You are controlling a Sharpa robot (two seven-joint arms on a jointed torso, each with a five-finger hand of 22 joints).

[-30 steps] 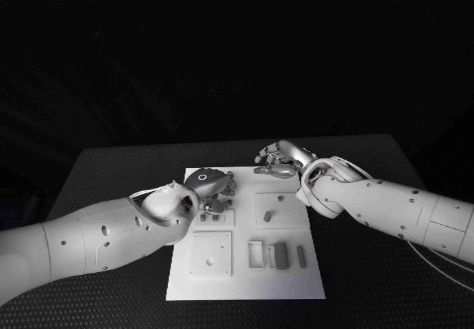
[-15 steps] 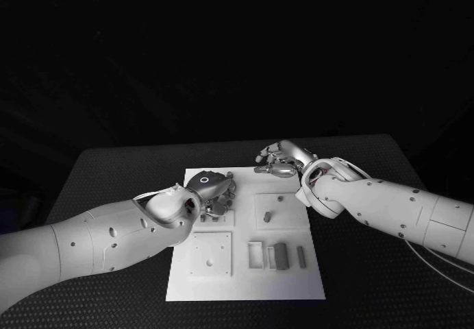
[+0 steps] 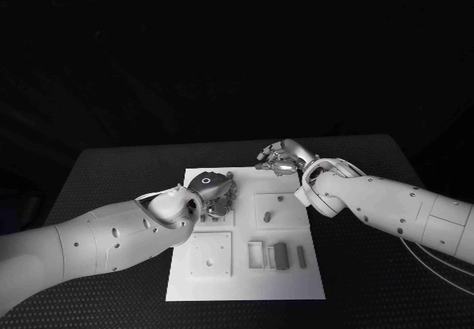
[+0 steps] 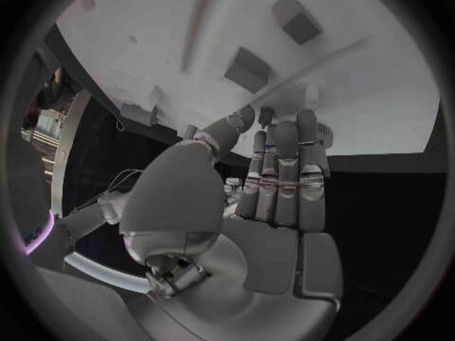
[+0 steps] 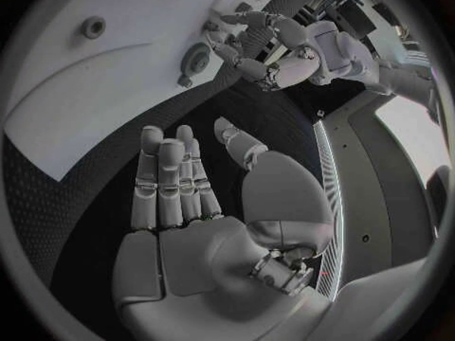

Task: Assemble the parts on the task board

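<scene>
Left hand (image 3: 210,189) sits over the far-left raised block (image 3: 219,218) of the task board (image 3: 247,288), fingers pointing down among the small parts there. Against the frame a second ago, the left arm has eased slightly nearer and lower; the hand has barely moved. Left wrist view: fingers (image 4: 283,176) straight and held close together, tips at the board surface, thumb alongside. Whether a part is pinched under them I cannot tell — the tips hide it.

Right hand (image 3: 281,160) hovers at the far edge of the board, toward the right, much as before. Right wrist view: fingers (image 5: 171,182) extended side by side, thumb apart, nothing in the palm; it holds nothing.

Parts: one short peg (image 3: 268,216) stands on the far-right block, two bars (image 3: 281,255) lie beside the near-right trays, near-left plate (image 3: 211,253) carries only holes.

Judgement: little changed, so the left hand looks mid-seating or mid-grasp on the far-left block. Loose bars suggest most assembly remains undone.
</scene>
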